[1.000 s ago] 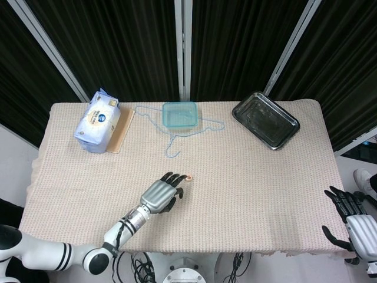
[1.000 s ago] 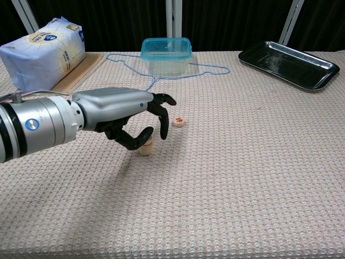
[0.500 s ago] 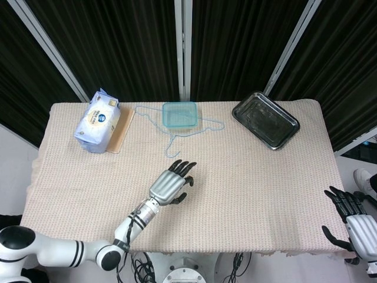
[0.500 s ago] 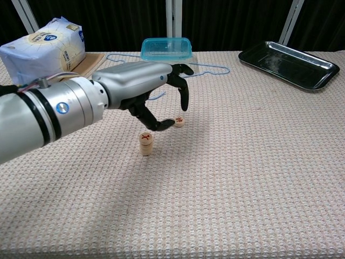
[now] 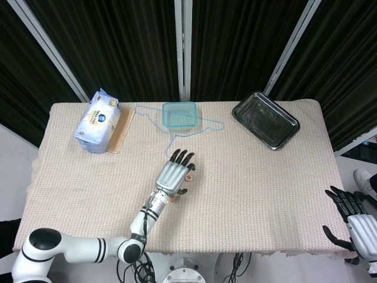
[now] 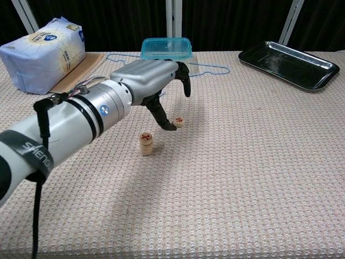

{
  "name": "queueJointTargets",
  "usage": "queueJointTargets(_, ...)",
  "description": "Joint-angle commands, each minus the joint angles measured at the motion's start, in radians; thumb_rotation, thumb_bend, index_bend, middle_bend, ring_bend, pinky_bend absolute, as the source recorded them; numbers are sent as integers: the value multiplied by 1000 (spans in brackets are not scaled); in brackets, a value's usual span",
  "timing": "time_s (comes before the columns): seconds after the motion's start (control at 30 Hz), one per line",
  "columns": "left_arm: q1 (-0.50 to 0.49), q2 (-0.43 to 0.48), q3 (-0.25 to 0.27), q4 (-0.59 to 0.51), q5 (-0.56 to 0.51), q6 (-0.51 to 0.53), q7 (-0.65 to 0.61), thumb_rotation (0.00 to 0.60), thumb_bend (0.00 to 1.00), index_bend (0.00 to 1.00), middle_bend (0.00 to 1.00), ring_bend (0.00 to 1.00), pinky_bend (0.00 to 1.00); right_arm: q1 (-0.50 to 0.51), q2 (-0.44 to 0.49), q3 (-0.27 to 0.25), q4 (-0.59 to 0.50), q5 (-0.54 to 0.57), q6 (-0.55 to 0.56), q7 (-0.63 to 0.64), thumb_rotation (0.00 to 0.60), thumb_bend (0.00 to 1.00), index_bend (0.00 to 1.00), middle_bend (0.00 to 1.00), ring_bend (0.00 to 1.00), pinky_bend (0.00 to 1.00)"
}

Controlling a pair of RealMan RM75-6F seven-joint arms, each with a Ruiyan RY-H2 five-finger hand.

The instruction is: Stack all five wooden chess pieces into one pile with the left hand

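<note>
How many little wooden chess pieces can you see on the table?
2 spots show pieces. A short pile stands alone on the cloth; how many discs it holds is unclear. One single piece lies beside the left robot hand, right by its thumb.

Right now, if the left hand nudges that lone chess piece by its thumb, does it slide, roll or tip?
The lone chess piece is a low flat disc lying face up, so tipping looks unlikely. The woven tablecloth looks textured, so it would probably drag rather than glide. It looks small and wooden beside the left hand, so likely light; a push from the thumb could shove it.
</note>
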Motion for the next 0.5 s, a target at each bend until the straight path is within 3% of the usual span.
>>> queueJointTargets(0.03, -10, -22, -14, 30, -23, -15, 8, 600, 70, 357, 75, 0, 0, 1, 0, 0, 1, 1, -2, 2, 600, 305, 0, 0, 0, 0)
queueJointTargets(0.5, -41, -64, -48, 107, -73, -62, 29, 600, 142, 376, 76, 0, 0, 3, 3, 0, 7, 3, -6, 17, 600, 305, 0, 0, 0, 0)
